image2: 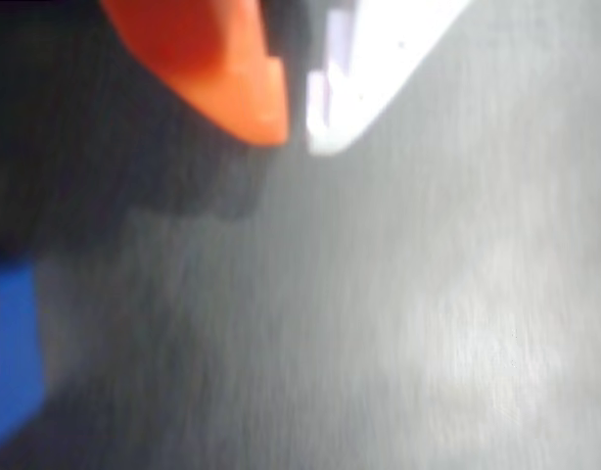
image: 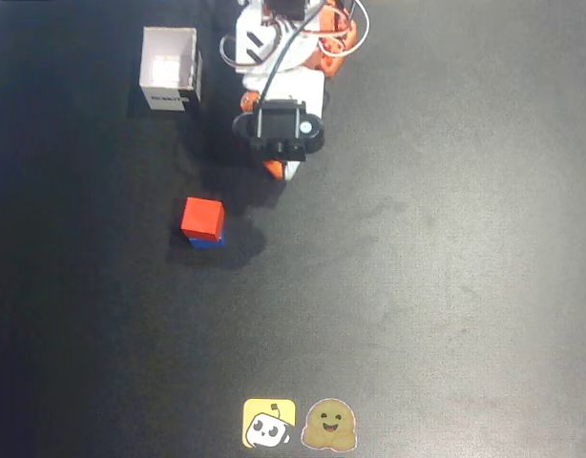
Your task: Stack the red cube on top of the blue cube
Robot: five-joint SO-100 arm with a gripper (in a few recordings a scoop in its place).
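The red cube (image: pixel 203 218) sits on top of the blue cube (image: pixel 208 242), whose lower edge peeks out beneath it on the black table. My gripper (image: pixel 280 171) is up and to the right of the stack, apart from it. In the wrist view the orange and white fingertips (image2: pixel 266 117) are nearly touching, so my gripper (image2: pixel 298 132) is shut with nothing between them. The blue cube (image2: pixel 9 352) shows at the left edge of the wrist view, with a sliver of red beside it.
A white open box (image: pixel 170 68) stands at the back left, next to the arm's base (image: pixel 288 43). Two stickers (image: pixel 298 424) lie at the table's front edge. The table (image: pixel 446 267) is black and bare to the right.
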